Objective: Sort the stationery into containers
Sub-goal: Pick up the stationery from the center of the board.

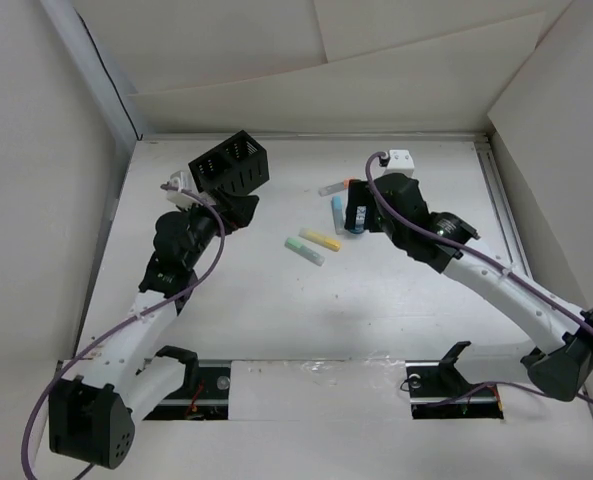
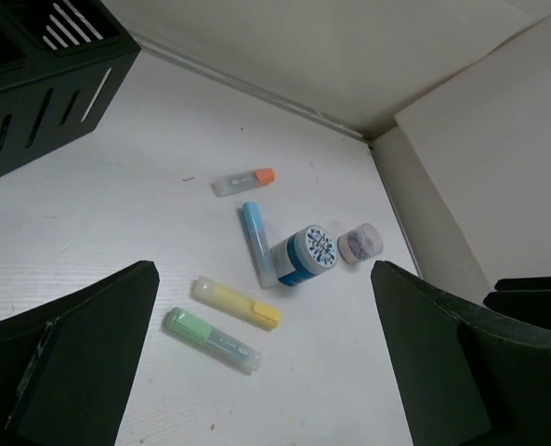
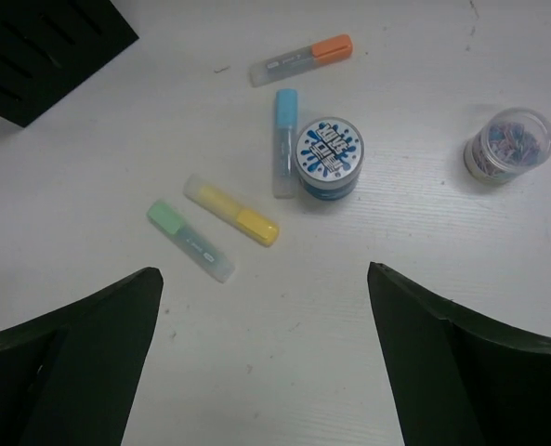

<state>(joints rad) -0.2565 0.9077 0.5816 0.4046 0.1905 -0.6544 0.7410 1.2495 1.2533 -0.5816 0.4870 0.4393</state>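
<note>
Stationery is scattered loose mid-table on the white table, none of it sorted yet. A yellow marker and a green marker lie close and parallel. A blue marker touches a round blue-and-white tub, with an orange-tipped grey marker beyond and a small clear jar to the right. The black organiser is set at the far left, apart from them. The left gripper and right gripper are held above with fingers spread wide and nothing gripped, probably ready for a first pick.
</note>
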